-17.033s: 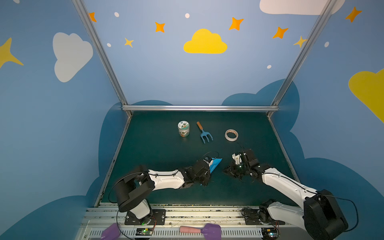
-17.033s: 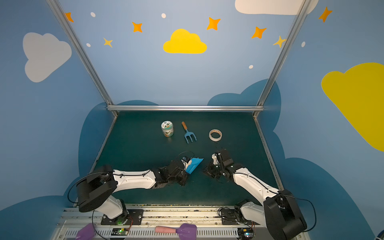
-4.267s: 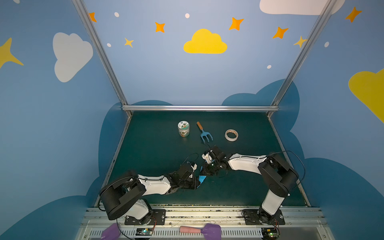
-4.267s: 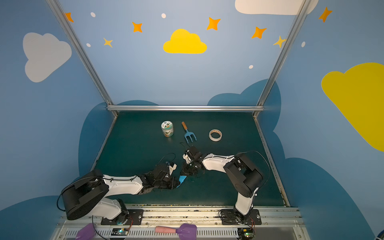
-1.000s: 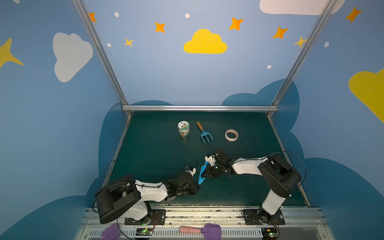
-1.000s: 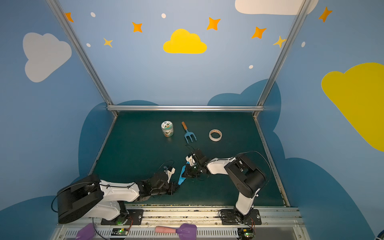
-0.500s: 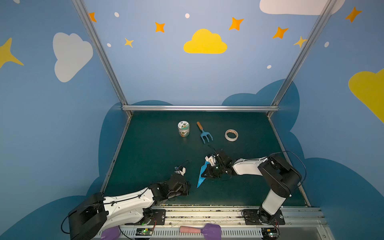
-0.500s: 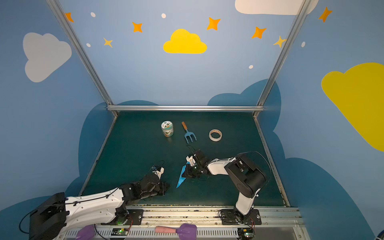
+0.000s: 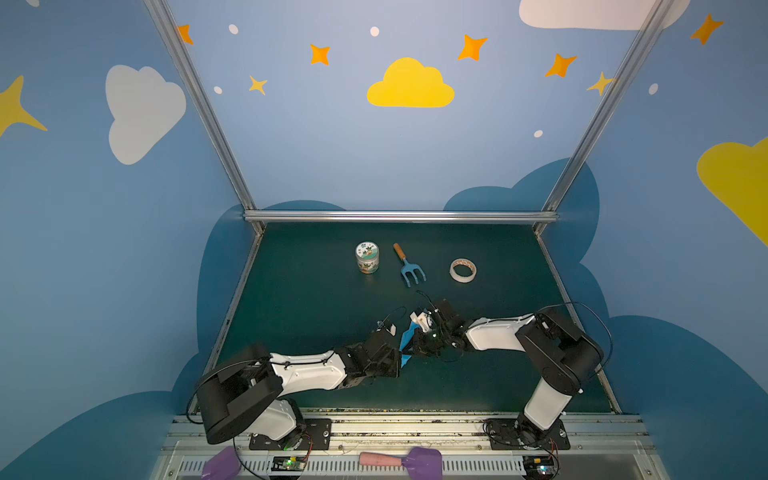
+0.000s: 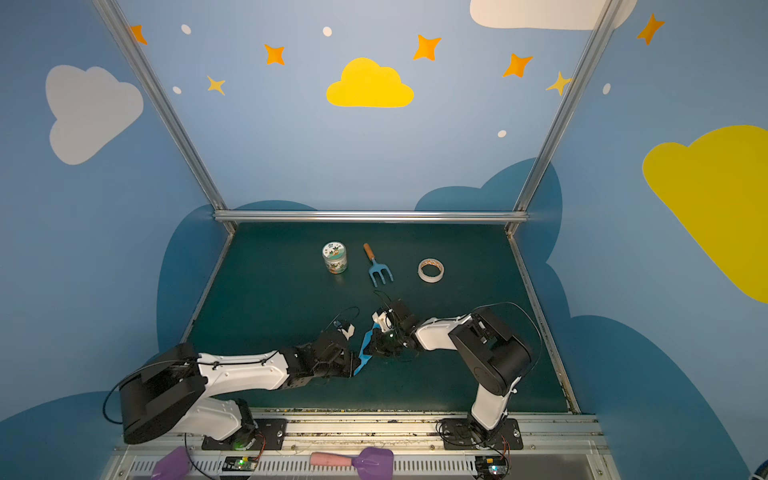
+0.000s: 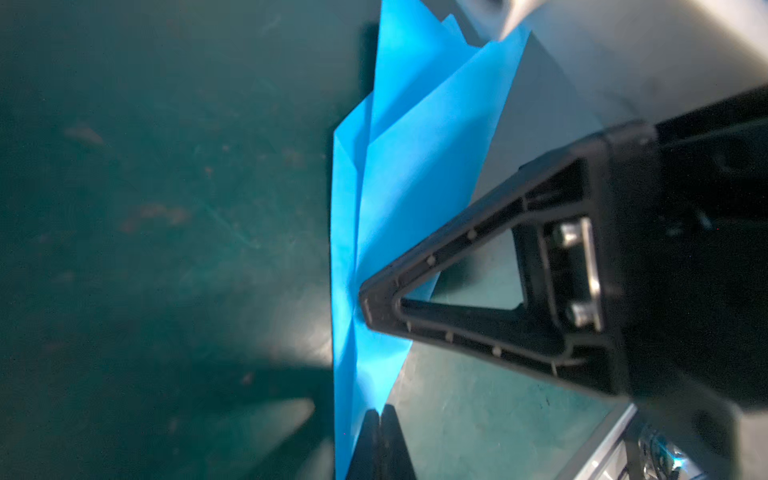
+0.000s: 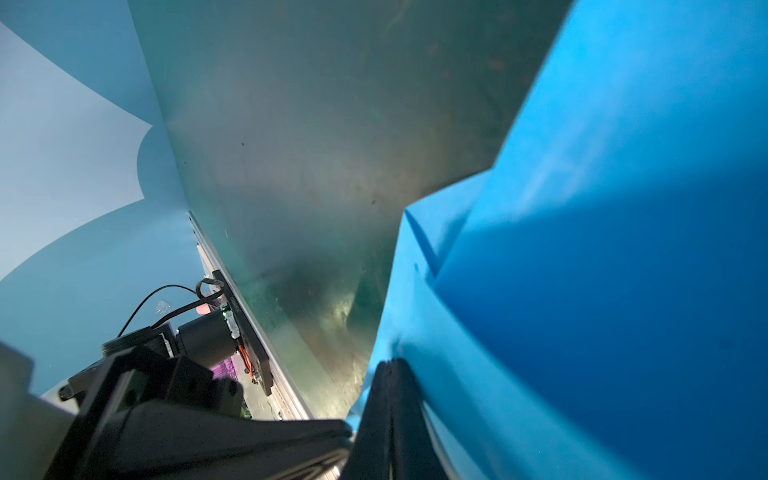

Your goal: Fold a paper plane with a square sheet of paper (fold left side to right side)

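Back from the near-left came the left arm | left pincer (image 11: 379,419) pressed together, apparently nipping the paper plane (image 11: 407,166) at its near end | plane stood on edge over the near-centre bench (image 9: 316,299), narrow and layered | right pincer (image 12: 392,370) pinched its middle | judged: folds mostly done, wings still to set.

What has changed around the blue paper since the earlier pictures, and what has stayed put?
The left gripper, which first held the paper plane alone and had pulled away leftward half a second ago, has swung back to its near end, shut, without a clear grip. The right gripper came in from the right and now pinches it, folded narrower and standing on edge. The jar, fork and tape roll stayed put.
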Robot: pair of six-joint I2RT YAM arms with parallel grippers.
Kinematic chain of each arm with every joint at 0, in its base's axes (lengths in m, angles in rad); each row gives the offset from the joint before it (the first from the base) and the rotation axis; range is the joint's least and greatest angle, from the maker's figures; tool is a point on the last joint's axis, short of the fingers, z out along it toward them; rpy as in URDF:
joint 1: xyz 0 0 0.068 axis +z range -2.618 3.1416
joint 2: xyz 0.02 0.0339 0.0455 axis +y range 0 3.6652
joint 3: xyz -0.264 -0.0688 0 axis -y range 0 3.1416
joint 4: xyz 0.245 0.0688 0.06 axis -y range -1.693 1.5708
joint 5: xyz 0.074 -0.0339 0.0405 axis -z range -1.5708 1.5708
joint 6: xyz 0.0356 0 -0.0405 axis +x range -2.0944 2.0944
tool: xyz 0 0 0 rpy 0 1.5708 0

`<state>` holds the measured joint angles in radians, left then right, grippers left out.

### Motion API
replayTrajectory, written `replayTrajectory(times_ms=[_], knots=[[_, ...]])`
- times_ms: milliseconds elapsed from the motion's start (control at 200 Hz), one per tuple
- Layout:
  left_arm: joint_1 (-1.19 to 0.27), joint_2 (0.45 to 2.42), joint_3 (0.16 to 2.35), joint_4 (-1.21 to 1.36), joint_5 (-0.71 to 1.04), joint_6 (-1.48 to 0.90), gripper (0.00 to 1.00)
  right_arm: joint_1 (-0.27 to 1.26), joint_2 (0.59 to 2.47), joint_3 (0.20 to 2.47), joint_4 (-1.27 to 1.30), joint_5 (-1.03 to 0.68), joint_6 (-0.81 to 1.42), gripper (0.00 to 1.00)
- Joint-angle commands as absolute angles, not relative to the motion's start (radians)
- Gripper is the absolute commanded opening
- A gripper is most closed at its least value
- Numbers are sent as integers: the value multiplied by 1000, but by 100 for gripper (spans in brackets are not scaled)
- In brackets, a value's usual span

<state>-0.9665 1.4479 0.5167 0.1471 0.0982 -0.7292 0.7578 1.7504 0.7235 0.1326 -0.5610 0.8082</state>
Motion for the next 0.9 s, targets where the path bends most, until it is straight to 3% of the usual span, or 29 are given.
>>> replayTrajectory(times_ms=[0, 170, 430, 891], knots=[[-958, 1488, 537, 185, 124, -698, 3, 744, 1796, 682, 7, -452, 809, 0], [-957, 1540, 521, 199, 124, -714, 3, 735, 1792, 694, 9, -475, 790, 0], [-957, 1556, 468, 213, 120, -735, 3, 706, 1723, 740, -13, -551, 712, 12], [-957, 1559, 459, 225, 130, -733, 3, 716, 1706, 777, -83, -541, 675, 8]])
